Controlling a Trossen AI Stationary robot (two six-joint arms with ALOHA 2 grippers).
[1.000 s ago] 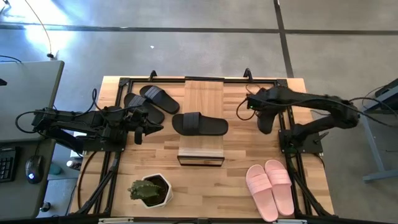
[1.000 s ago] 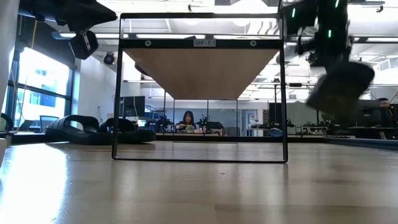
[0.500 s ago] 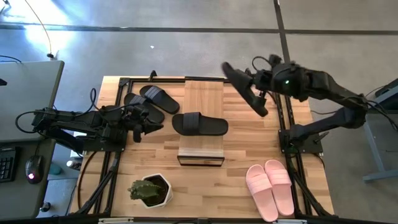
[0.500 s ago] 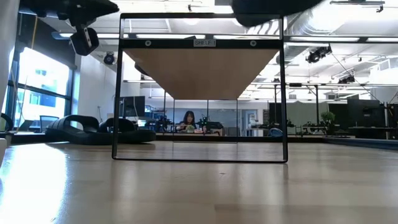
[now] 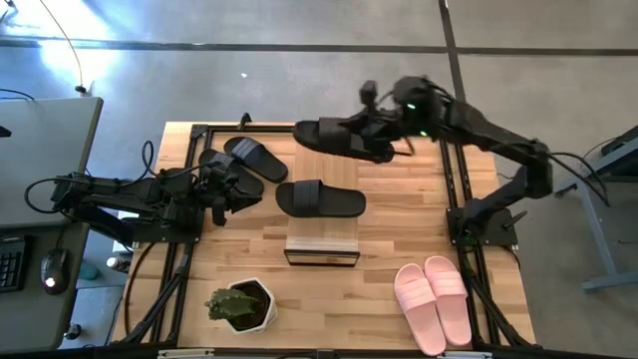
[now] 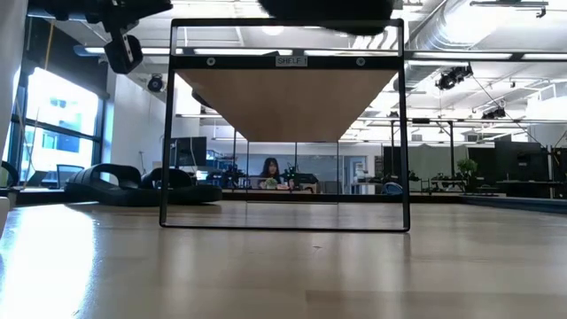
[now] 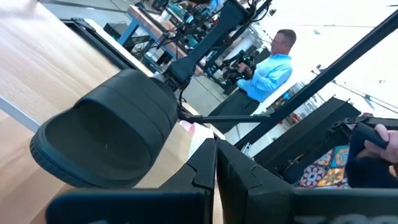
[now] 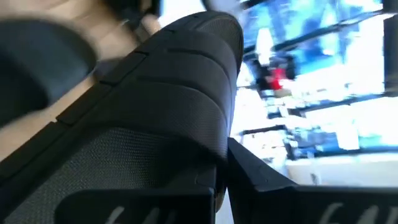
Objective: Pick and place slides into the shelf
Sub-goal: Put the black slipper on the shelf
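Note:
My right gripper is shut on a black slide and holds it in the air over the far end of the shelf. The held slide fills the right wrist view and shows as a dark shape at the top of the low view. Another black slide lies flat across the shelf's wood top. Two more black slides lie on the table, left of the shelf. My left gripper is shut, hovers beside them and touches nothing. A pink pair lies at the near right. My right gripper holds the black slide by the side of its strap, coming from the right, roughly level. One finger shows beside the slide's edge; the other shows too. The slide is lifted clear, lying nearly level over the shelf's far end.
A potted green plant stands near the table's near edge, left of the shelf. A black frame runs along the table's sides. Bare wood lies between the shelf and the pink pair. A person stands in the room beyond.
My right gripper has risen from the table's right side and swung left toward the shelf's far end, carrying the black slide. The slide hung downward a second ago, stood tilted half a second ago, and now lies nearly level above the shelf.

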